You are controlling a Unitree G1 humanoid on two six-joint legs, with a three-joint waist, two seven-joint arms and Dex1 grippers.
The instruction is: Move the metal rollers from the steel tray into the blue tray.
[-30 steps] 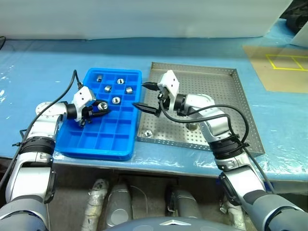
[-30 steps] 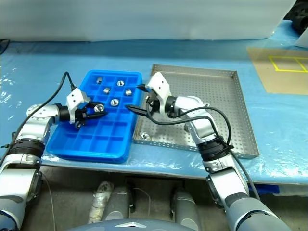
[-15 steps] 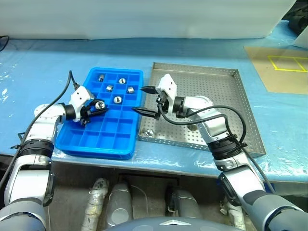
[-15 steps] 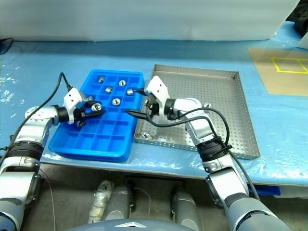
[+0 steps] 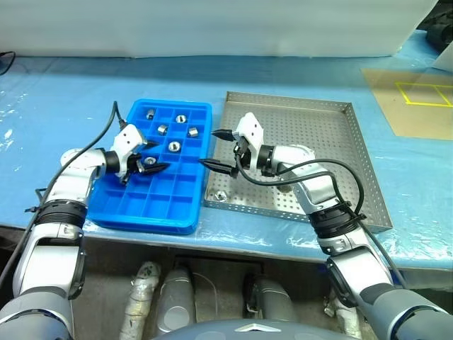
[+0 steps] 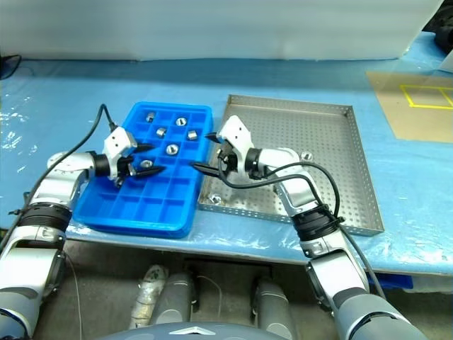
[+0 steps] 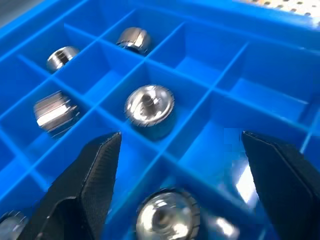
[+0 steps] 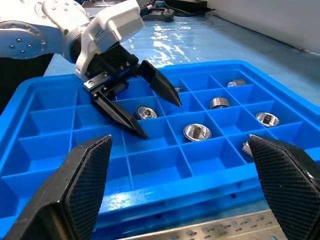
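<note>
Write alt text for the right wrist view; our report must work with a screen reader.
The left tool hangs open over the blue tray, a metal roller in the compartment between its fingers. More rollers sit in nearby compartments.

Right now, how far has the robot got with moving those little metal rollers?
Six metal rollers already sit in compartments of the blue tray. A seventh roller lies in a compartment between the fingers of the open left gripper, not gripped. The right gripper hovers open and empty by the trays' shared edge. Still to move: one roller near the front-left corner of the steel tray, and seemingly another beside the right arm.
</note>
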